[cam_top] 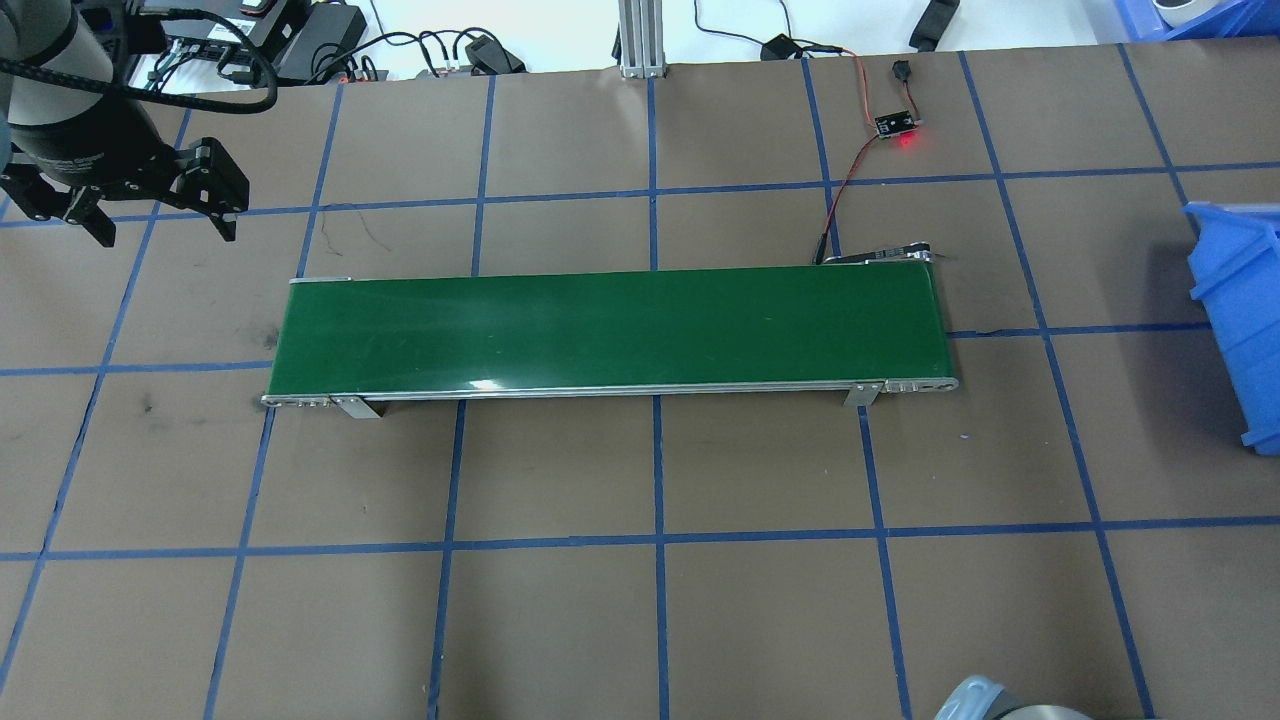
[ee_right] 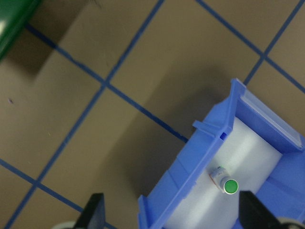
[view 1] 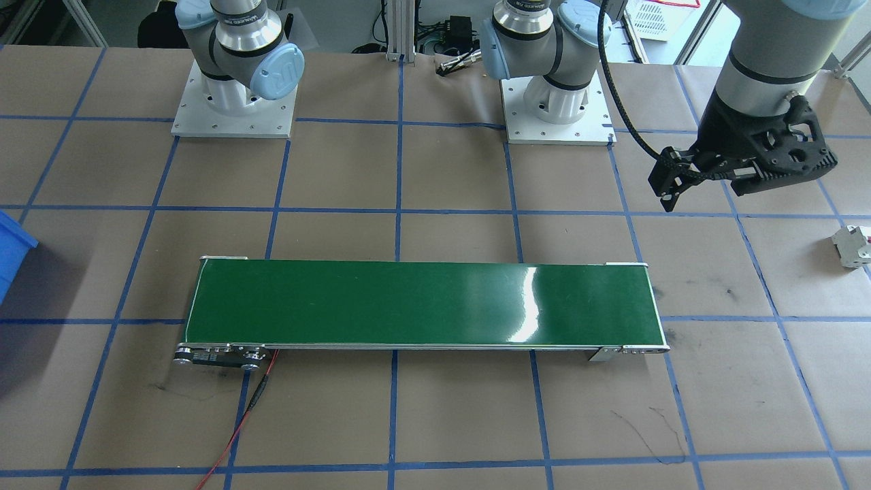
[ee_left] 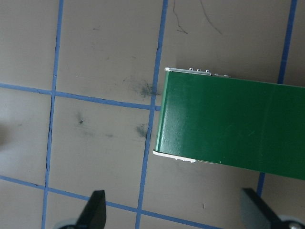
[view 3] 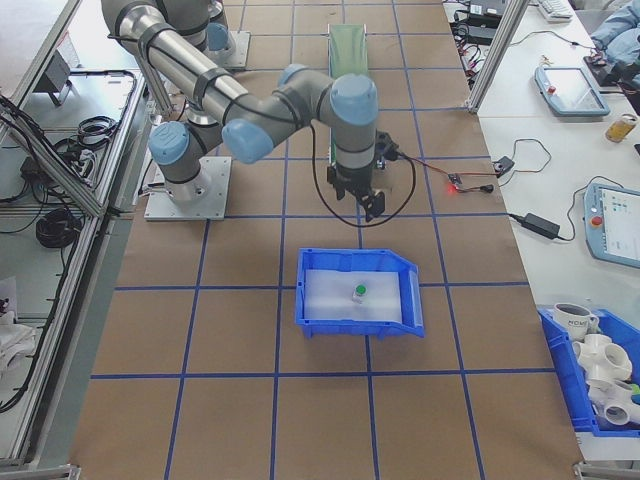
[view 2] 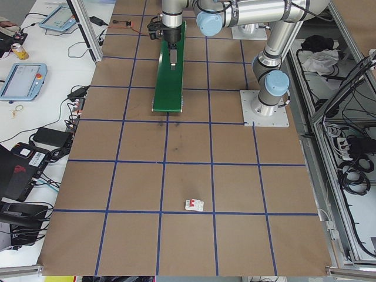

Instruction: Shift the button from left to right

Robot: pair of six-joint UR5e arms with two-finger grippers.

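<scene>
The button (view 3: 359, 291), with a round green cap (ee_right: 231, 186), lies inside the blue bin (view 3: 310, 300) on its pale floor. My right gripper (view 3: 366, 203) hangs open and empty above the table between the conveyor's end and the bin; in the right wrist view its fingertips (ee_right: 95, 210) frame the bin's near wall (ee_right: 190, 181). My left gripper (cam_top: 160, 220) is open and empty, raised above the table beyond the conveyor's other end. Its fingertips (ee_left: 96, 210) show at the bottom of the left wrist view.
The green conveyor belt (cam_top: 610, 330) lies across the table's middle, with a red wire and a small lit board (cam_top: 897, 127) behind its right end. A white breaker block with a red mark (view 1: 854, 245) sits on the table at the robot's far left.
</scene>
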